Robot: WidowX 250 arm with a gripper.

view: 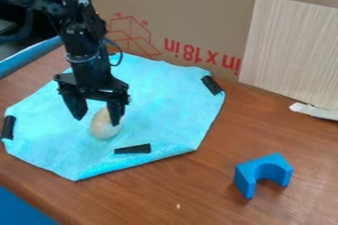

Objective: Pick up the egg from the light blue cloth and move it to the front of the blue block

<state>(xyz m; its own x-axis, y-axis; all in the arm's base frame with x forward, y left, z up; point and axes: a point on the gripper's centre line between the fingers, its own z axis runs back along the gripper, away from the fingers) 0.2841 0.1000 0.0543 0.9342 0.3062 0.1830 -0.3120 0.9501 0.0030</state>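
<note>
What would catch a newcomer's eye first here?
Probably the bright turquoise cloth spread on the left of the brown table, with the black gripper hanging over it, fingers apart, at a pale, rounded object. Next, the blue block with a U-shaped cutout, alone at the lower right.

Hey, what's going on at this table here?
A black robot arm has its open hand low over a turquoise cloth on the wooden table. Its fingers are spread apart, one of them in front of a pale, egg-shaped object on the cloth. The hand isn't clamped on it; whether that finger touches it, I can't tell. Strips of black tape lie along the cloth's edges, and a blue block with a U-shaped cutout sits off to the side.
</note>
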